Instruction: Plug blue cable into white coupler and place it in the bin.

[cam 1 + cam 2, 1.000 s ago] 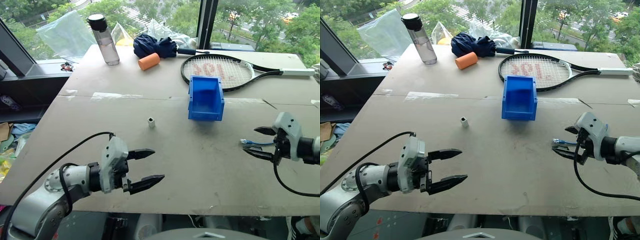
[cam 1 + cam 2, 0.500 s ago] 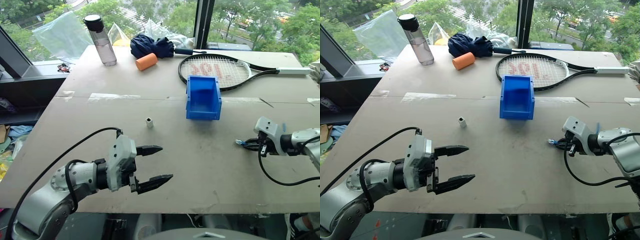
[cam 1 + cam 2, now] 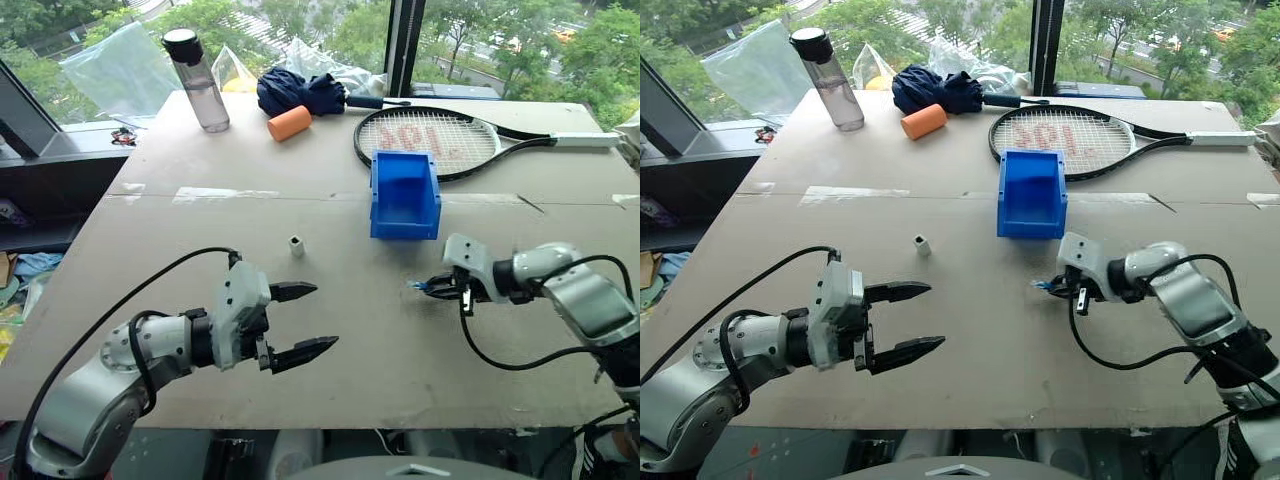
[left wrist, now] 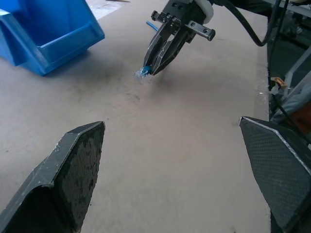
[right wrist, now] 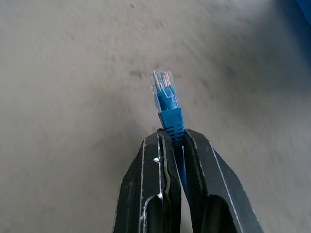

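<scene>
Red mark — unreadable — on racket strings (image 3: 430,137)

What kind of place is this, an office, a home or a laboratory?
Probably an improvised test space beside big upper-floor windows, not a tidy laboratory: the table is plain taped board, everyday items lie on it, such as a tennis racket and a water bottle, and trees and a street show below.

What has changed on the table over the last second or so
The right gripper shut on the blue cable just behind its clear plug and carried it in from the table's right side toward the middle, in front of the bin. The left gripper stayed open and about where it was. The white coupler, bin, racket and bottle kept their places.
</scene>
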